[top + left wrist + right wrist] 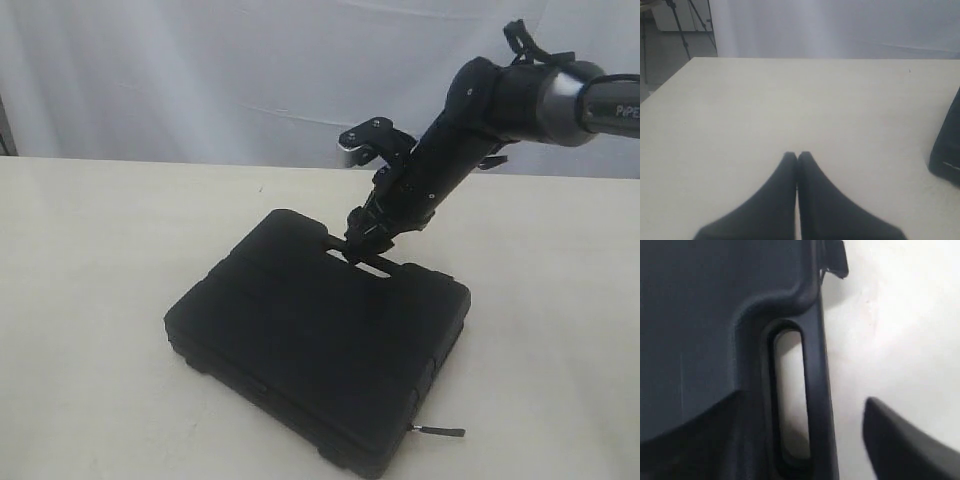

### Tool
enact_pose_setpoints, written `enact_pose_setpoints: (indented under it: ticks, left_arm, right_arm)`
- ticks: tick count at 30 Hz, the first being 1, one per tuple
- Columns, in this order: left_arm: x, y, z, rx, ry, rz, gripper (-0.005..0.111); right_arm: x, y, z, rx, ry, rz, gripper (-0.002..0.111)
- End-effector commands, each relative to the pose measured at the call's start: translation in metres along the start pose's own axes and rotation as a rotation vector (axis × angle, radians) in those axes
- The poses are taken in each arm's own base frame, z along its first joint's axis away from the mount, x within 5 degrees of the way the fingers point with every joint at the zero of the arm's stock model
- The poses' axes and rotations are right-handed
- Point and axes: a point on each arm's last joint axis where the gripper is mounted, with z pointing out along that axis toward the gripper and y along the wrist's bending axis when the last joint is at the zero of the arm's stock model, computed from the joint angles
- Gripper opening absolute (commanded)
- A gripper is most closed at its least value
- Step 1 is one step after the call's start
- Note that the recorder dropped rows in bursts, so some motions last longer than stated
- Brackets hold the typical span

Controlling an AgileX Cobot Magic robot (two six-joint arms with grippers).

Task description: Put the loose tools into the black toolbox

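Observation:
The black toolbox (pixel 310 340) lies closed and flat on the pale table. My right gripper (pixel 360 240) reaches down to its carry handle (pixel 375 265) at the far edge. In the right wrist view the right gripper (pixel 802 400) is open. The handle bar (pixel 815 390) runs between the jaws, one finger is over the lid, and the other finger (pixel 895 440) stands apart over the table. My left gripper (pixel 797 156) is shut and empty above bare table, with a toolbox corner (pixel 947 150) off to one side. One loose tool is in view.
A small dark tool (pixel 440 431) sticks out by the toolbox's near right corner. White curtain hangs behind the table (pixel 90 260). A tripod (pixel 682 25) stands beyond the table's far corner in the left wrist view.

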Motion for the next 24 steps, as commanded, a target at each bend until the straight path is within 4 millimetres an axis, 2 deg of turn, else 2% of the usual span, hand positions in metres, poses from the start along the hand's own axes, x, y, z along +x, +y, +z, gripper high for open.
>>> enact_pose_setpoints:
  ticks: [1, 9, 12, 14, 15, 16, 17, 18, 19, 22, 24]
  left_arm:
    - [0.0, -0.001, 0.0, 0.007, -0.007, -0.011, 0.0]
    - [0.0, -0.001, 0.0, 0.007, -0.007, -0.011, 0.0]
    - [0.0, -0.001, 0.0, 0.007, -0.007, -0.011, 0.0]
    - [0.0, -0.001, 0.0, 0.007, -0.007, -0.011, 0.0]
    - [0.0, -0.001, 0.0, 0.007, -0.007, -0.011, 0.0]
    - [0.0, -0.001, 0.0, 0.007, -0.007, -0.011, 0.0]
    - [0.0, -0.001, 0.0, 0.007, -0.007, -0.011, 0.0]
    - [0.0, -0.001, 0.0, 0.007, -0.007, -0.011, 0.0]
    - [0.0, -0.001, 0.0, 0.007, -0.007, -0.011, 0.0]
    - [0.0, -0.001, 0.0, 0.007, -0.007, -0.011, 0.0]
    - [0.0, -0.001, 0.0, 0.007, -0.007, -0.011, 0.0]
  right_arm:
    - [-0.001, 0.002, -0.005, -0.032, 0.003, 0.02, 0.077]
    - [0.0, 0.007, -0.007, -0.081, 0.014, 0.064, 0.077]
    - [0.0, 0.013, -0.023, -0.102, 0.032, 0.037, 0.075]
    - [-0.001, 0.019, -0.046, -0.091, 0.042, -0.014, 0.061]
    - [-0.003, 0.026, -0.067, -0.088, 0.024, -0.032, 0.046]
    - [-0.005, 0.03, -0.079, -0.083, 0.011, -0.039, 0.039]
    - [-0.005, 0.04, -0.103, -0.097, -0.004, -0.055, 0.018]
    - [-0.004, 0.045, -0.113, -0.112, -0.002, -0.054, 0.007]
    - [-0.003, 0.055, -0.138, -0.118, -0.033, -0.054, 0.0]
    - [0.006, 0.079, -0.191, -0.066, -0.123, -0.03, -0.001]
    - [0.027, 0.107, -0.219, -0.041, -0.147, -0.036, -0.001]
